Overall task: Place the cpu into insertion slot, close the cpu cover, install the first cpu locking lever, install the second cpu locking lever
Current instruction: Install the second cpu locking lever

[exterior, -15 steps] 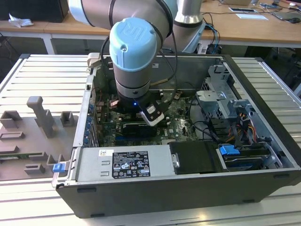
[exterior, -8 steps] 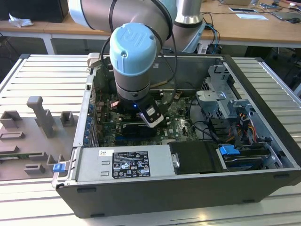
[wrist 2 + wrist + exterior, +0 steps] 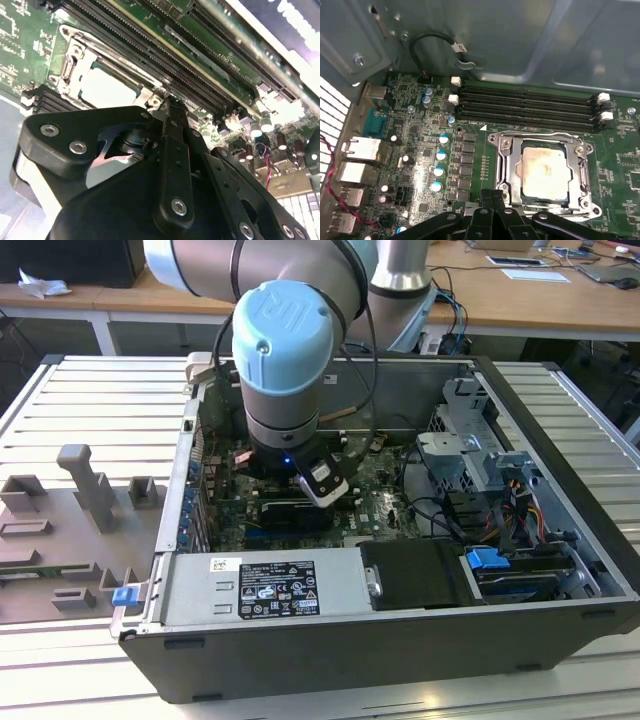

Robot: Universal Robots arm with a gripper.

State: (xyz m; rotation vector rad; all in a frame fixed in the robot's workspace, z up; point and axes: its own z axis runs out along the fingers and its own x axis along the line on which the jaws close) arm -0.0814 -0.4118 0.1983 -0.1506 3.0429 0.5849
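CPU seated, cover down; I judge the lever stage is in hand.

In the first wrist view I see the cpu (image 3: 544, 172) lying flat in the insertion slot (image 3: 568, 201), with the cpu cover (image 3: 511, 170) closed as a frame around it. My gripper (image 3: 492, 196) sits just beside the cover's near edge, fingers (image 3: 485, 200) pressed together and pinching nothing I can see. The memory slots (image 3: 525, 107) lie just beyond the socket. I cannot make out a locking lever, so the next move calls for finding one and pressing with care.
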